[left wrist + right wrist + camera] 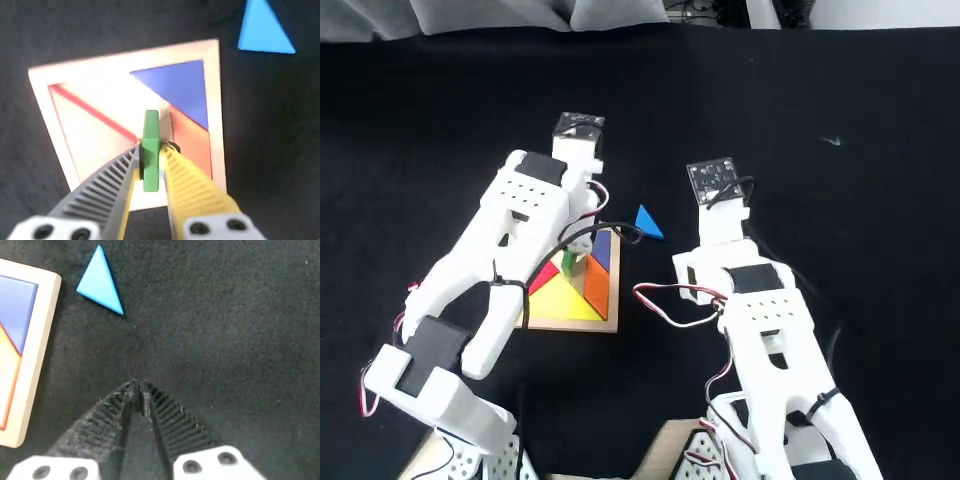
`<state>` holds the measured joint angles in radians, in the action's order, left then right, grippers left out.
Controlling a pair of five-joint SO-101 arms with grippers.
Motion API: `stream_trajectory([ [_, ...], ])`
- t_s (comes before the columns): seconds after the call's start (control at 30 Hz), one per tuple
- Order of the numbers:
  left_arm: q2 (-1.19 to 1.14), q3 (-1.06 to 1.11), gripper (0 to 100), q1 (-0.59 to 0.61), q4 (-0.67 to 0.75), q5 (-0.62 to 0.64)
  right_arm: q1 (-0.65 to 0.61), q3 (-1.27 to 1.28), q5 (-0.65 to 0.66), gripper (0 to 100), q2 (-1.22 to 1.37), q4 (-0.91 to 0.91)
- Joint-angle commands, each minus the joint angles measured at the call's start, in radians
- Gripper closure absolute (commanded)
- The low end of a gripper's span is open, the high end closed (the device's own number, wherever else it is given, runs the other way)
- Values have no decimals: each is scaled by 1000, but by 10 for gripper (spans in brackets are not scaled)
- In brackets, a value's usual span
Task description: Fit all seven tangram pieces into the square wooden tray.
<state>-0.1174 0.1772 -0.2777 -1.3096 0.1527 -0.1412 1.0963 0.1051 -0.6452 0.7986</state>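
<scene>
**Tray part-filled; green and light-blue pieces not yet in**

My left end effector (151, 152) grips the green piece (151, 125) on edge over the tray (214, 100), which holds blue, orange, yellow and red pieces. The light-blue triangle (101, 282) lies on the tabletop just right of the tray. My right end effector (137, 390) is clenched and empty.

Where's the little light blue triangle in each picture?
High view: the light blue triangle lies on the black cloth, just right of the wooden tray.
Left wrist view: the triangle lies on the cloth off the tray's corner.
Right wrist view: the triangle lies beyond the right gripper, beside the tray.
Shared landmark: the tray's pale wooden rim.
</scene>
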Motion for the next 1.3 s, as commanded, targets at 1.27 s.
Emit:
stream_trajectory([
  [1.27, -279, -372, 883, 61, -149, -417, 12, -24, 6, 986, -33, -20],
])
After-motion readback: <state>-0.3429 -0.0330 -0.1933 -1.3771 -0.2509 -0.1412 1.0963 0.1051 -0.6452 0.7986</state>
